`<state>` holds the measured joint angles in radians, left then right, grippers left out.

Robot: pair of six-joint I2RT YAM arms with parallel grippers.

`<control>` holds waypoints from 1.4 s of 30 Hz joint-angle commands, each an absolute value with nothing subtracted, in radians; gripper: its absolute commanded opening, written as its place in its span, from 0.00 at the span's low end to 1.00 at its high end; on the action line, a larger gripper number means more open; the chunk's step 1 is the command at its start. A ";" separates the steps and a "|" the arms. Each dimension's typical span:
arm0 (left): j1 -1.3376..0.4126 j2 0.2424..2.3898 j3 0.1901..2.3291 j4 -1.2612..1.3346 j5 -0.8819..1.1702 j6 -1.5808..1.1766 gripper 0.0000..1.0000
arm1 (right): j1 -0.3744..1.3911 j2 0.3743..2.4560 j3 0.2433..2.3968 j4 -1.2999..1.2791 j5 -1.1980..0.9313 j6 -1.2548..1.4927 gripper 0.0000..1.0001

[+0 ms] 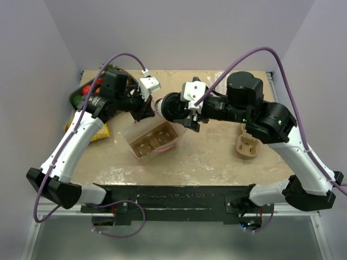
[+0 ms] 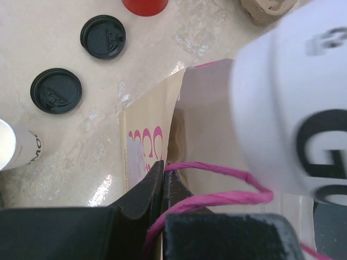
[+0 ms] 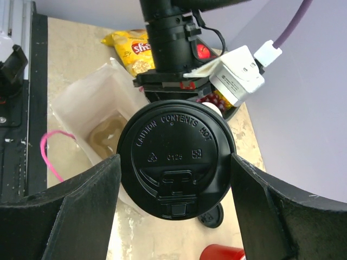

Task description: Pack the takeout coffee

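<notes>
Above the bag's (image 3: 81,103) far rim, the right gripper (image 3: 174,179) clasps the cup (image 2: 282,103), black lid (image 3: 176,146) pressed on. The left gripper (image 2: 164,168) is pinched tight on the bag's edge beside the pink handle (image 2: 217,197), keeping the mouth open. Here's the risk: the cup looks off-centre from the carrier (image 1: 152,142) inside, so lowering it now could catch the rim and tip it. If that pinch slips, the paper wall may fold in. Below, a beige, scuffed table (image 1: 206,162) with pale smears and two loose lids (image 2: 103,36). Plain lilac walls (image 1: 179,32) close in left, far and right.
</notes>
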<state>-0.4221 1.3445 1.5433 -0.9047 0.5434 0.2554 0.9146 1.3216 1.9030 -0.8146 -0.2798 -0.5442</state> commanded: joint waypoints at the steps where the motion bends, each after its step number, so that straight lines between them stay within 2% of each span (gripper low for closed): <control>1: -0.426 1.367 1.594 -0.887 0.554 0.253 0.00 | 0.923 1.253 1.928 -0.848 -0.281 -0.551 0.00; 10: -0.456 1.379 1.640 -0.867 0.511 0.287 0.00 | 0.923 1.310 1.968 -0.940 -0.408 -0.661 0.00; 15: -0.483 1.378 1.657 -0.847 0.561 0.285 0.00 | 0.942 1.390 1.974 -0.948 -0.477 -0.698 0.00; 19: -0.518 1.356 1.628 -0.838 0.558 0.267 0.00 | 0.997 1.422 1.904 -0.816 -0.460 -0.715 0.00; 23: -0.538 1.350 1.602 -0.844 0.526 0.256 0.00 | 1.025 1.445 1.843 -0.793 -0.469 -0.759 0.00; 29: -0.552 1.361 1.594 -0.822 0.479 0.199 0.00 | 1.054 1.391 1.660 -0.756 -0.454 -0.818 0.00; 42: -0.578 1.302 1.525 -0.801 0.466 0.176 0.00 | 1.063 1.348 1.442 -0.591 -0.402 -0.781 0.00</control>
<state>-0.5583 1.3682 1.5520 -0.8433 0.4656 0.2161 1.0595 1.3708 1.5154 -0.7113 -0.4286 -0.7830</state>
